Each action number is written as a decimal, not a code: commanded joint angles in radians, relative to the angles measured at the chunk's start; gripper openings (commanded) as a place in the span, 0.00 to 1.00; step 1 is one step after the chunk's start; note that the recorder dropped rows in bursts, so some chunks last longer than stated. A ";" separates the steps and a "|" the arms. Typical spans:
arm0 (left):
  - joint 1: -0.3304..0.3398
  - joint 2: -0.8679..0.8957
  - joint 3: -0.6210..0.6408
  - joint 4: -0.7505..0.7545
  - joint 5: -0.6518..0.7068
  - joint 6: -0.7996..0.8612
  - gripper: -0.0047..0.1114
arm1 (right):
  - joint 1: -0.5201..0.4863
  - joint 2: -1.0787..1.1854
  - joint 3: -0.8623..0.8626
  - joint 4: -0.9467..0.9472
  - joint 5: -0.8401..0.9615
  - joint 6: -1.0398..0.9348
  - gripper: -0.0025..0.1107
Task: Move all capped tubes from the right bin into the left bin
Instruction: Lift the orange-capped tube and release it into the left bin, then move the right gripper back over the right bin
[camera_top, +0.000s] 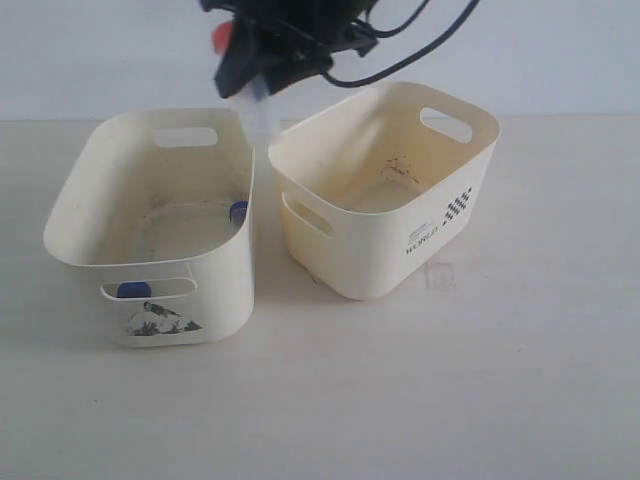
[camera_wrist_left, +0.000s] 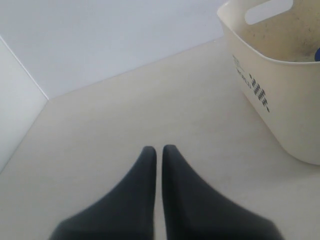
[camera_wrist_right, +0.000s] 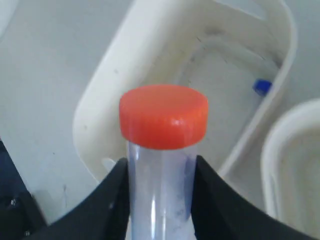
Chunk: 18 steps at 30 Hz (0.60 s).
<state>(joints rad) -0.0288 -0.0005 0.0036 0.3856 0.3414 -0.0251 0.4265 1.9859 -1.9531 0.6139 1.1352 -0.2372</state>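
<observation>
My right gripper is shut on a clear tube with an orange cap. It hangs tilted above the far right rim of the left bin, the tub with the dark torn sticker. Inside that bin I see a blue cap against the wall, and a second blue cap through the front handle slot. The right bin, printed "WORLD", shows only its stained bottom. My left gripper is shut on nothing above the table.
The two bins stand close together, with a narrow gap under the held tube. In the left wrist view a cream tub with a checkered mark stands off to one side; which bin it is I cannot tell. Black cables hang behind.
</observation>
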 joint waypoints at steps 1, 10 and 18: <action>-0.004 0.000 -0.004 -0.003 -0.005 -0.010 0.08 | 0.088 0.036 -0.001 0.022 -0.213 -0.064 0.02; -0.004 0.000 -0.004 -0.003 -0.005 -0.010 0.08 | 0.152 0.149 -0.001 -0.092 -0.319 -0.051 0.47; -0.004 0.000 -0.004 -0.003 -0.005 -0.010 0.08 | 0.152 0.104 -0.003 -0.163 -0.334 0.009 0.02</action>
<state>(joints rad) -0.0288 -0.0005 0.0036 0.3856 0.3414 -0.0251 0.5795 2.1270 -1.9521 0.4718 0.8180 -0.2264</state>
